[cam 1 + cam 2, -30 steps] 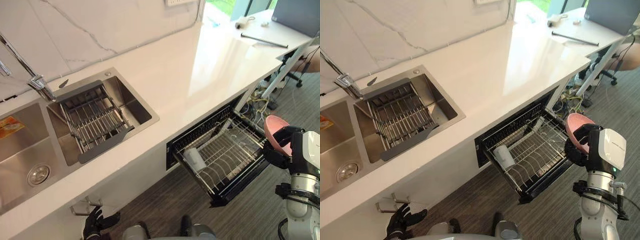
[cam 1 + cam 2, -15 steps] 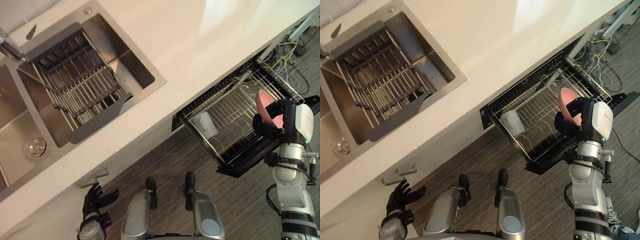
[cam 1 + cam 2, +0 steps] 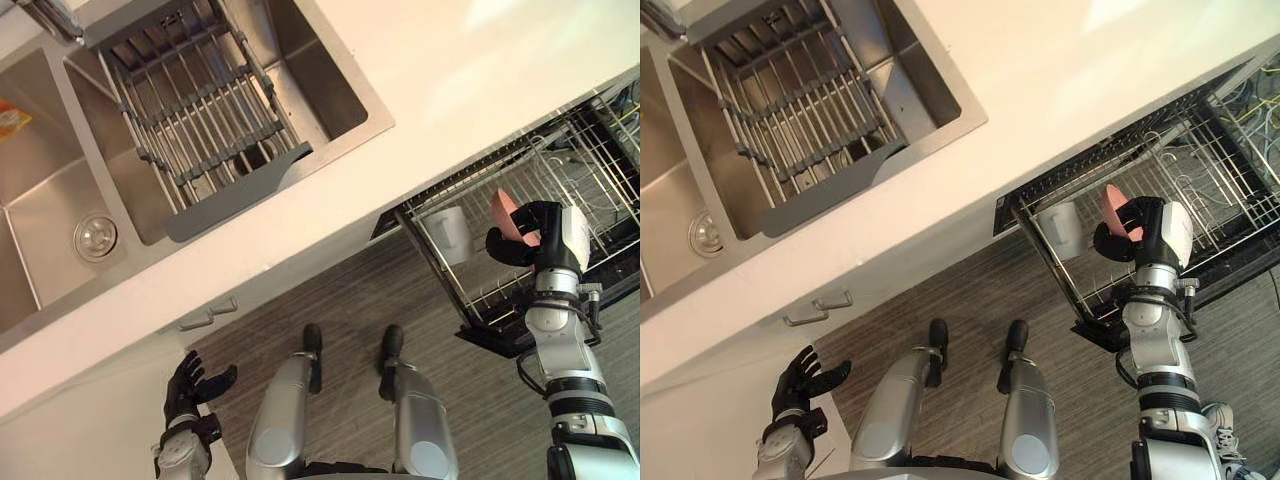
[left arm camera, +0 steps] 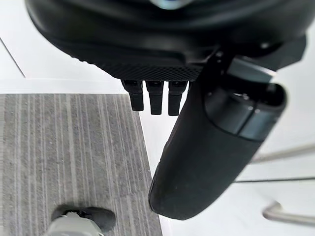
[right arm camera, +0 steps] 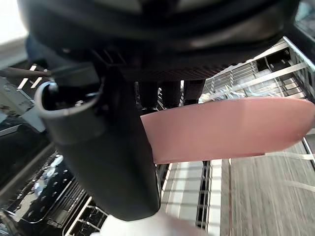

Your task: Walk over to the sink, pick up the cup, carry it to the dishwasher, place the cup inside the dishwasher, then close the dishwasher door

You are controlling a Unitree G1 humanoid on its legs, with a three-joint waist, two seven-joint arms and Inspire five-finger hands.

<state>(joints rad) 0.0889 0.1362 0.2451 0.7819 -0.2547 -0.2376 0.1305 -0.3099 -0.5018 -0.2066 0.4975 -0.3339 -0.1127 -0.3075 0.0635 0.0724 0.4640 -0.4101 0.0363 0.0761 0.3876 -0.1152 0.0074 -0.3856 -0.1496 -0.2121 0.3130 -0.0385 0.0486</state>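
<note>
Over the front edge of the open dishwasher rack [image 3: 585,165], the right robot hand [image 3: 533,240] grips the pink bowl [image 3: 503,213], tipped sideways, probably for lowering in. The left robot hand [image 3: 190,380] hangs relaxed, fingers spread.

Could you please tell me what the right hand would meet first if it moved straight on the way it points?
Probably the silver wire dishwasher rack: the right hand, shut on the pink bowl, points toward its wires with nothing between, though depth is unclear.
</note>
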